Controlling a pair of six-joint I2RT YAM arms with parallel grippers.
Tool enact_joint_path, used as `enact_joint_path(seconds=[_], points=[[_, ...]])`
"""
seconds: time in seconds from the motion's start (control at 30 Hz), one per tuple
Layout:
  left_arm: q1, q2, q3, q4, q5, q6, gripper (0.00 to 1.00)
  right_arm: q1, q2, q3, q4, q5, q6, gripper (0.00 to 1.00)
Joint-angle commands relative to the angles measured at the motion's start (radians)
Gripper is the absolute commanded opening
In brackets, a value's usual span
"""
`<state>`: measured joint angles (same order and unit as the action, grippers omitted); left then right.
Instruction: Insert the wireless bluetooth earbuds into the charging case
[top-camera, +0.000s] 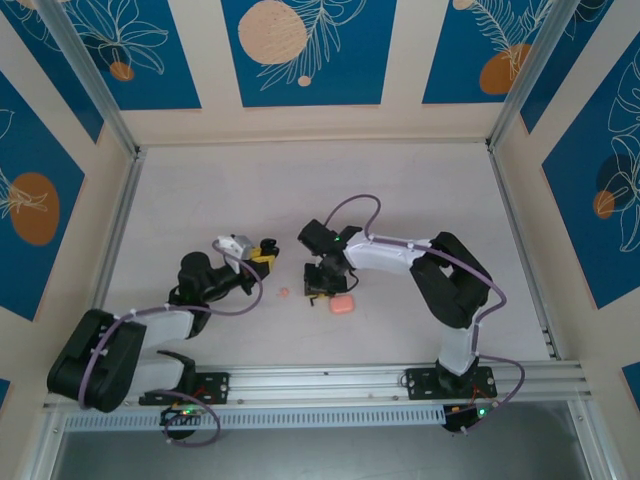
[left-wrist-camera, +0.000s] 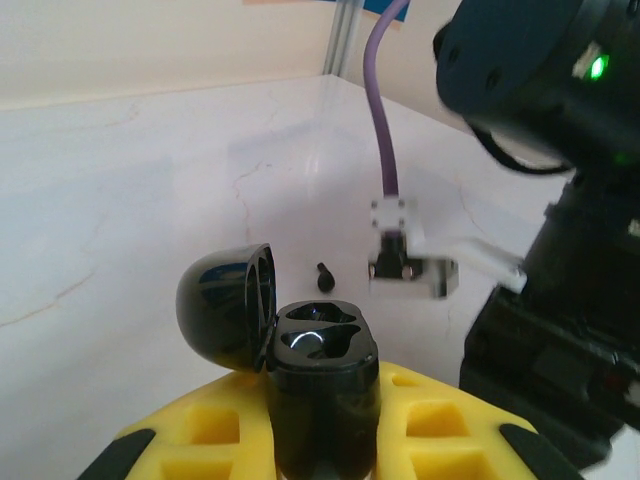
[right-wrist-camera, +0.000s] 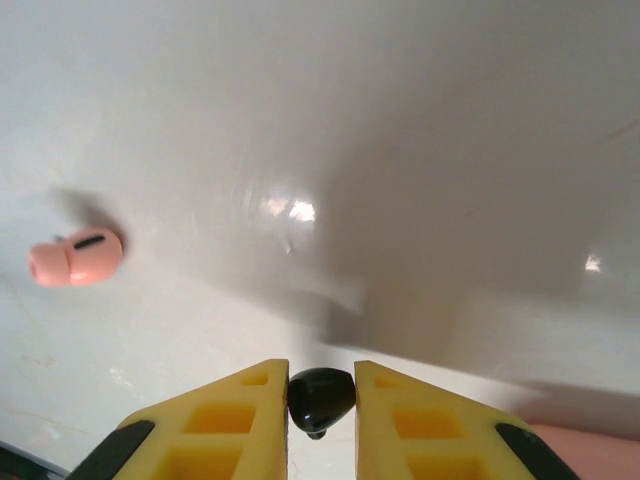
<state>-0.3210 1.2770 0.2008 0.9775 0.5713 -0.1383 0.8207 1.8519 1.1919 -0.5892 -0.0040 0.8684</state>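
A pale, glossy table (top-camera: 300, 180) with faint veining is enclosed by cream walls hung with blue leaf-print panels (top-camera: 340, 60). The pink case (top-camera: 342, 304) is set on it, and a pink earbud (right-wrist-camera: 75, 257) is laid apart to its left. Just left of the case a black earbud (right-wrist-camera: 322, 395) is pinched by the right gripper (right-wrist-camera: 321, 385) — further left, a black charging case (left-wrist-camera: 320, 345), lid open, is clamped by the left gripper (left-wrist-camera: 320, 400).
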Motion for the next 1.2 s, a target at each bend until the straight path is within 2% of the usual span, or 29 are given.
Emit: enact_joint_path(seconds=[0.0, 0.27, 0.77, 1.17], points=[[-0.006, 0.062, 0.006, 0.168, 0.061, -0.037, 0.06, -0.035, -0.067, -0.057, 0.12, -0.006, 0.023, 0.2], [-0.02, 0.266, 0.033, 0.428, 0.121, -0.11, 0.05, -0.134, -0.153, -0.151, 0.327, -0.039, -0.03, 0.2], [-0.049, 0.331, 0.089, 0.429, 0.229, -0.077, 0.04, -0.146, -0.352, -0.229, 0.56, -0.027, -0.125, 0.2], [-0.058, 0.332, 0.115, 0.429, 0.246, -0.086, 0.04, -0.081, -0.429, -0.213, 0.646, -0.03, -0.204, 0.2]])
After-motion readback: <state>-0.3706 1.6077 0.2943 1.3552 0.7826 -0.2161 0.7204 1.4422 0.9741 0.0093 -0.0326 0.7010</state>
